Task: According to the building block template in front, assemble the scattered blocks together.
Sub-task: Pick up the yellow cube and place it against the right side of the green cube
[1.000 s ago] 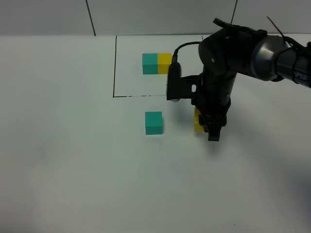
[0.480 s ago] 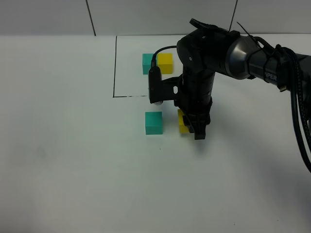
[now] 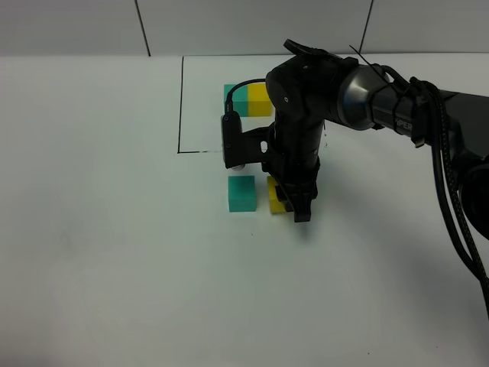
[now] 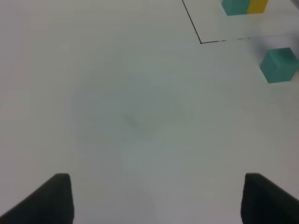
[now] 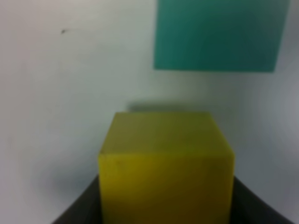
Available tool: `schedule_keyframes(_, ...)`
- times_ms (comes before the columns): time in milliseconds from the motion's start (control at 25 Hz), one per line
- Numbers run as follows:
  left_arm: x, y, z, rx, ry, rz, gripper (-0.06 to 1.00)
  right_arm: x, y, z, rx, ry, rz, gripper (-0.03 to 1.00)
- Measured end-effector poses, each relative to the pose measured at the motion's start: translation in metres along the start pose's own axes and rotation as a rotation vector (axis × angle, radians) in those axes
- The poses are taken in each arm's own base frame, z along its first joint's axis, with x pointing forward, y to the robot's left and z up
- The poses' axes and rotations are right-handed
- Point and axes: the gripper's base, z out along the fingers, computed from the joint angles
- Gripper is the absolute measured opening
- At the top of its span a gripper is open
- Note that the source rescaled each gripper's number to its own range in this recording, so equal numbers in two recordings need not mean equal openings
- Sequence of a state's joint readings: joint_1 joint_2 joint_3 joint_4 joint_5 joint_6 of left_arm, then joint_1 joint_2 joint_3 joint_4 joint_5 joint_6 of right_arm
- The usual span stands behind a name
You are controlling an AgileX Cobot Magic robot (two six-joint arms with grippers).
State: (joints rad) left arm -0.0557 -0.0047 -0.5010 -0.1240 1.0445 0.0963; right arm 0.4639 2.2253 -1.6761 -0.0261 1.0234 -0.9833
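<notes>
The building block template (image 3: 246,99), a teal and yellow pair, sits at the far side inside a thin black line (image 3: 181,107); my right arm and a cable partly cover it. Among the scattered blocks, the teal cube (image 3: 241,193) rests alone just in front of the line. My right gripper (image 3: 295,208) is shut on the yellow cube (image 3: 275,197), which sits a small gap to the right of the teal one. The right wrist view shows the yellow cube (image 5: 166,158) between the dark fingers, with the teal cube (image 5: 219,35) beyond it. My left gripper (image 4: 156,189) is open over bare table.
The white table (image 3: 114,252) spreads wide around the blocks. A wall with dark seams (image 3: 142,27) runs behind the far edge. My right arm's cables (image 3: 451,191) hang along the right side. The left wrist view shows the teal cube (image 4: 279,65) and the template (image 4: 244,6) far off.
My right gripper has carried the yellow cube leftward, closing most of the distance to the teal cube. The teal cube and the template have stayed put.
</notes>
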Motion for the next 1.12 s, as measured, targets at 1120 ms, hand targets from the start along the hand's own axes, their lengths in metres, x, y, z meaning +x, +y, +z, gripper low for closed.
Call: schedule_keyframes(1120, 0.000, 0.000, 0.000, 0.000, 0.000, 0.000, 0.67, -0.006, -0.008, 0.018, 0.015, -0.018, 0.079, 0.00)
